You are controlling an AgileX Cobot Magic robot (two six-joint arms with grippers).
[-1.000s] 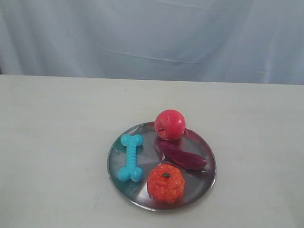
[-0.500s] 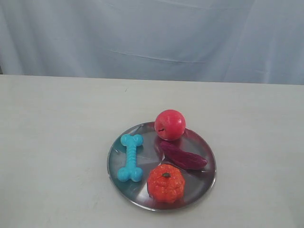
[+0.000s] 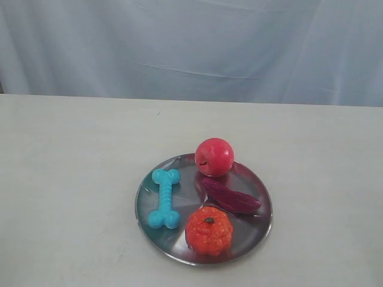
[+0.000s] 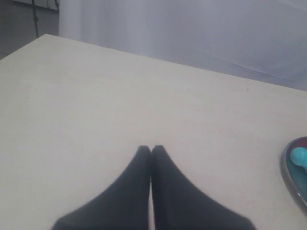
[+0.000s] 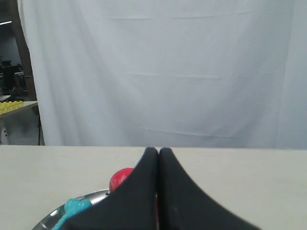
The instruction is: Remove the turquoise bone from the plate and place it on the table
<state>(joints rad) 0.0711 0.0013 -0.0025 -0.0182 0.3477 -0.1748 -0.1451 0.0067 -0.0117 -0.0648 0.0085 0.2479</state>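
A wide off-white table carries a round silver plate. On the plate's left side lies the turquoise bone, flat and apart from a red apple, a purple vegetable and an orange pumpkin, so it looks easy to reach. The left gripper and right gripper have their tips pressed together, empty, well apart from the bone.
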